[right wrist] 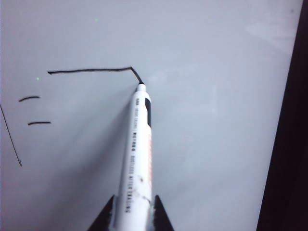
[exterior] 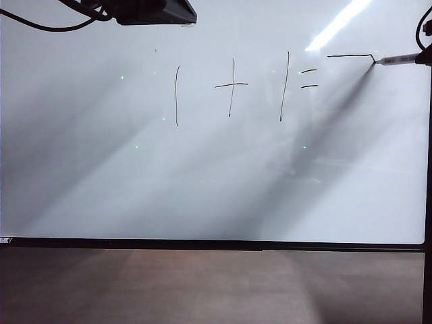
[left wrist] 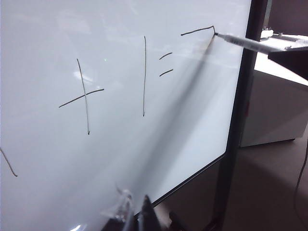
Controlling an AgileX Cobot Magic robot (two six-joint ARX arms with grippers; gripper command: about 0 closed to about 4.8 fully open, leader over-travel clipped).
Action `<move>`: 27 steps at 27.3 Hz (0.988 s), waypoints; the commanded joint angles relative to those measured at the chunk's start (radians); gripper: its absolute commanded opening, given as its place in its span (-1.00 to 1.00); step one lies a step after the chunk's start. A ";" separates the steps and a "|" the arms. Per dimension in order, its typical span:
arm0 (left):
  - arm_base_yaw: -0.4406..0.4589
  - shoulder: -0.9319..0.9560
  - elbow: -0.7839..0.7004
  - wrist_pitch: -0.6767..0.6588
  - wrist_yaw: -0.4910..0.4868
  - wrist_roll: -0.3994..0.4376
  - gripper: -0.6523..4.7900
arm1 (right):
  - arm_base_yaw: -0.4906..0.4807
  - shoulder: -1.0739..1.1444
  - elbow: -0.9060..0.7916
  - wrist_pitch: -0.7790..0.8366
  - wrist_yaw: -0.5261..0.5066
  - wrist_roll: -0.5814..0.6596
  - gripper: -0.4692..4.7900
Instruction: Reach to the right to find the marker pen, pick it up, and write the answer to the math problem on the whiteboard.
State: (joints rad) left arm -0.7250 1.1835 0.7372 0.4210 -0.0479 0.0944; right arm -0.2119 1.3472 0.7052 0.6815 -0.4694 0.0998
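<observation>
The whiteboard fills the exterior view, with the math problem handwritten across its upper part. My right gripper is shut on the marker pen, one finger on each side of the barrel. It comes in at the far right edge of the exterior view. The pen's dark tip touches the board at the end of a fresh stroke, a level line with a short downward hook, right of the equals sign. My left gripper hangs at the top of the exterior view, fingers together, holding nothing.
The board's black frame runs along its lower edge, and a black post borders its right side. Brown floor lies below. A white cabinet stands beyond the post. My left arm's dark housing hangs at the top.
</observation>
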 commanded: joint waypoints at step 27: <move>-0.002 -0.003 0.003 -0.016 0.003 0.003 -0.66 | 0.119 0.021 -0.082 0.011 0.022 0.004 -0.84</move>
State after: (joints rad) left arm -0.7250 1.1835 0.7372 0.3988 -0.0479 0.0944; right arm -0.1104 1.3739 0.6209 0.6746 -0.4263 0.1001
